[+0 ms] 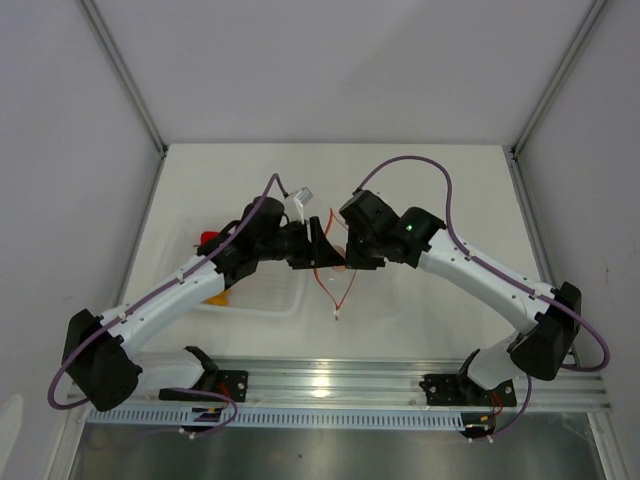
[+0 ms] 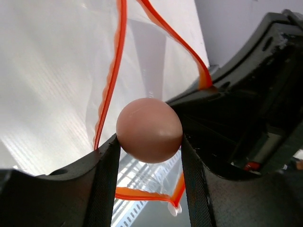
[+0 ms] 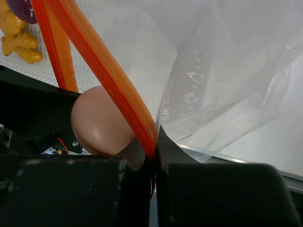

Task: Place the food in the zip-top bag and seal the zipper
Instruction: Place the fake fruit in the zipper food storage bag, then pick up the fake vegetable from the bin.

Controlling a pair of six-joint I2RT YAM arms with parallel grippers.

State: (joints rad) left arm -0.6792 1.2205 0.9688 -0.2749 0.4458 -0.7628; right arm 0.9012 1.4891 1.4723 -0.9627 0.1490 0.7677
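One round pinkish-tan food piece sits clamped in the left gripper, mid-table at the zip-top bag mouth; right gripper, pressed together, pinches the zipper, bag hanging.

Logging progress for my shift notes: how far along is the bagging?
Done: right gripper pinches the zipper, holding the zip-top bag open. In hand: left gripper holds a tan ball at the mouth. To do: purple piece, yellow piece and red piece lie outside; zipper unsealed.
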